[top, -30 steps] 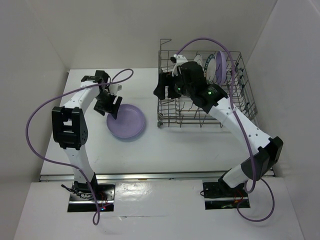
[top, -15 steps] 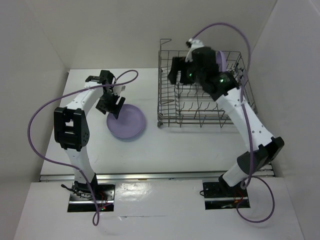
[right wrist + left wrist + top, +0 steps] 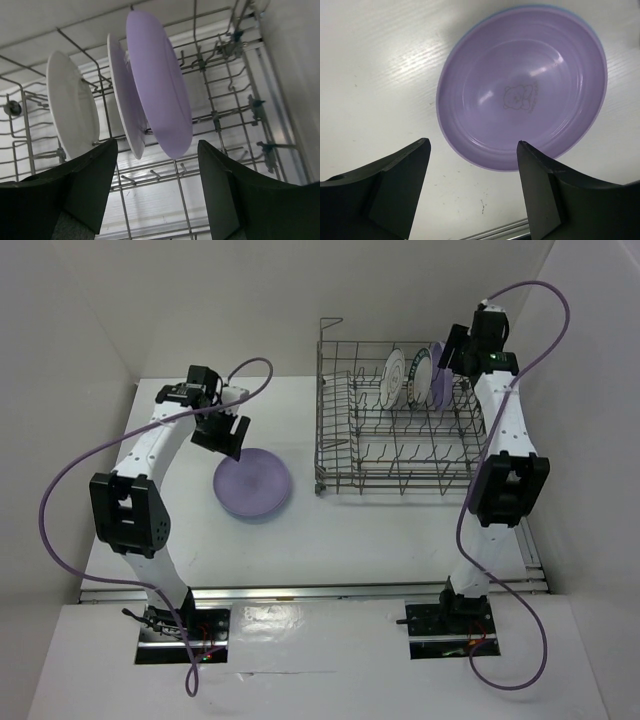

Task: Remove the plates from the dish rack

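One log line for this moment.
left pincer: open over lilac plate on table | right pincer: open, facing three plates standing in dish rack

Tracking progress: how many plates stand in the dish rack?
3, upright side by side at the dish rack's far right: white plate, dark-rimmed plate, lilac plate. None looks hidden.

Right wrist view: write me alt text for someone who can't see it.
Three plates stand on edge in the grey wire dish rack: a lilac plate nearest, a pale plate close behind it, and a white plate further left. The right gripper, open and holding nothing, frames the bottom of the view.
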Robot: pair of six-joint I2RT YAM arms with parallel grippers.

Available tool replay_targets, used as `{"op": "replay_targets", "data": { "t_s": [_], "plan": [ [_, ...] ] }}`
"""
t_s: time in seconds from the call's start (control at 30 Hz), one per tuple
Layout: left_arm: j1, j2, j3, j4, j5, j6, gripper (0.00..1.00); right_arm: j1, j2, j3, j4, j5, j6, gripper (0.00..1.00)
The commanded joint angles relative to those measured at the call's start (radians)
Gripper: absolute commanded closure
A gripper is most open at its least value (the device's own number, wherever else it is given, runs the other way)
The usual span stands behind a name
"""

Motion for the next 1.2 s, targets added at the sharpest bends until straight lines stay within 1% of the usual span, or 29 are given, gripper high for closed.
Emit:
{"op": "replay_targets", "data": {
  "t_s": [0.0,0.13,0.17,0.2,0.27,0.33,0.4,0.43,0.47,0.7,0.73,0.83,0.87,0.9,0.97,1.0,1.03,1.17],
  "plan": [
    [0.002,-0.024,0.056,0.005,0.017,-0.009,0.17,0.010,0.022,-0.027,0.130,-0.073,-0.074,0.28],
    [0.002,-0.003,0.066,0.005,0.026,-0.020,0.17,0.010,0.060,-0.075,0.163,-0.045,-0.071,0.28],
    [0.002,-0.003,0.066,0.005,0.026,-0.020,0.17,0.010,0.061,-0.075,0.163,-0.001,-0.057,0.28],
    [0.002,-0.003,0.066,0.005,0.026,-0.029,0.17,0.010,0.077,-0.075,0.163,0.022,-0.048,0.31],
    [0.002,0.008,0.066,-0.004,0.026,-0.029,0.17,0.001,0.093,-0.063,0.151,0.053,-0.011,0.35],
    [0.002,0.008,0.066,-0.004,0.035,-0.029,0.17,-0.010,0.093,-0.076,0.151,0.016,0.000,0.38],
    [0.002,0.008,0.056,-0.004,0.035,-0.029,0.17,-0.010,0.073,-0.105,0.197,0.004,0.000,0.40],
    [0.002,0.008,0.047,-0.004,0.035,-0.029,0.17,-0.010,0.061,-0.128,0.206,0.004,0.000,0.42],
    [0.002,0.008,0.046,-0.004,0.035,-0.029,0.17,-0.010,0.061,-0.128,0.206,0.013,0.000,0.47],
    [0.002,0.017,0.056,-0.004,0.037,-0.029,0.17,-0.021,0.168,-0.084,0.194,0.004,-0.010,0.46],
    [0.002,0.017,0.069,-0.004,0.037,-0.029,0.17,-0.010,0.168,-0.084,0.209,0.019,-0.010,0.52],
    [0.002,0.017,0.080,-0.023,0.046,-0.029,0.17,0.000,0.192,-0.033,0.197,0.076,0.000,0.66],
    [0.002,0.008,0.091,-0.023,0.046,-0.029,0.17,0.011,0.192,-0.023,0.197,0.100,0.000,0.79],
    [0.002,0.008,0.091,-0.023,0.046,-0.029,0.17,0.011,0.174,-0.023,0.197,0.125,-0.014,0.84],
    [0.002,-0.004,0.077,-0.023,0.046,-0.029,0.17,0.053,0.142,-0.035,0.228,0.232,-0.043,0.95],
    [0.002,-0.004,0.077,-0.023,0.046,-0.029,0.17,0.063,0.108,-0.059,0.245,0.266,-0.086,1.00],
    [0.002,-0.016,0.067,-0.023,0.046,-0.029,0.17,0.074,0.091,-0.068,0.260,0.316,-0.106,1.00],
    [0.002,-0.038,0.057,-0.014,0.066,-0.029,0.17,0.111,0.021,-0.081,0.314,0.416,-0.180,1.00]
  ]
}}
